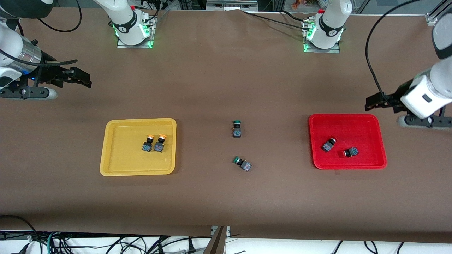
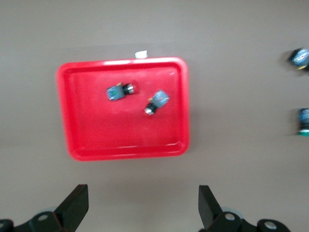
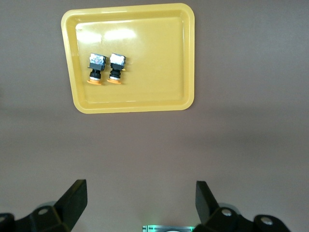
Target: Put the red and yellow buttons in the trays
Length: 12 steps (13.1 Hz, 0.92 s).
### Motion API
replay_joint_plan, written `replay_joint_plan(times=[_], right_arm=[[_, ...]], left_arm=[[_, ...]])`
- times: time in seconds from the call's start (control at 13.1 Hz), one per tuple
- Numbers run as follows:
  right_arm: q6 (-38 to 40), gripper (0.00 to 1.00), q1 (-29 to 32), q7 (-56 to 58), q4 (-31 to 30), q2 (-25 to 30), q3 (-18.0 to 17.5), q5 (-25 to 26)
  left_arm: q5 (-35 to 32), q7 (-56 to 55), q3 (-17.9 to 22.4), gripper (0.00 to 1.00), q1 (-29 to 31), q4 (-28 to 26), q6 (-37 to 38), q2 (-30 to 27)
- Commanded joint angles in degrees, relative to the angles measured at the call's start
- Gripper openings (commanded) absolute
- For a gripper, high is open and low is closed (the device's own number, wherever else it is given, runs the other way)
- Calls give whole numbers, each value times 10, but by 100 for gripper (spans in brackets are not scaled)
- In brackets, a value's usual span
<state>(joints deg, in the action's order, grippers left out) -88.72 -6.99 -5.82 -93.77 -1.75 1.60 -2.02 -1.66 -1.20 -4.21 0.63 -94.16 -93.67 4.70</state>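
Note:
Two yellow-capped buttons (image 1: 148, 143) (image 1: 160, 143) lie side by side in the yellow tray (image 1: 120, 155). Two red-capped buttons (image 1: 329, 144) (image 1: 349, 152) lie on their sides in the red tray (image 1: 367, 134). My right gripper (image 1: 83, 79) is open and empty, up over bare table at the right arm's end. Its wrist view shows its gripper (image 3: 141, 205), the yellow tray (image 3: 154, 63) and both yellow buttons (image 3: 95, 67). My left gripper (image 1: 374, 100) is open and empty over bare table at the left arm's end. Its wrist view shows its gripper (image 2: 143, 208), the red tray (image 2: 87, 130) and both red buttons (image 2: 119, 91).
Two green-capped buttons (image 1: 237, 128) (image 1: 242, 163) lie on the brown table between the trays, one nearer the front camera. They also show at the edge of the left wrist view (image 2: 303, 121). The arm bases (image 1: 132, 30) (image 1: 323, 33) stand along the table's back edge.

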Motion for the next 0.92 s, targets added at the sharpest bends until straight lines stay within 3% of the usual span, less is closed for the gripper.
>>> replay_joint_plan(times=[0.0,0.31,0.84], right_arm=[[-2,99,7,7,15,-3,-10,11],[8,99,10,11,60,-29,-7,13],[5,99,0,10,64,-40,-11,41]], left_arm=[[-32,-19,7,100,-25,-78,-20,-64],[-17,-19,4,100,-25,4,58,-8],[35,-13,10,100,-1,7,70,-9]])
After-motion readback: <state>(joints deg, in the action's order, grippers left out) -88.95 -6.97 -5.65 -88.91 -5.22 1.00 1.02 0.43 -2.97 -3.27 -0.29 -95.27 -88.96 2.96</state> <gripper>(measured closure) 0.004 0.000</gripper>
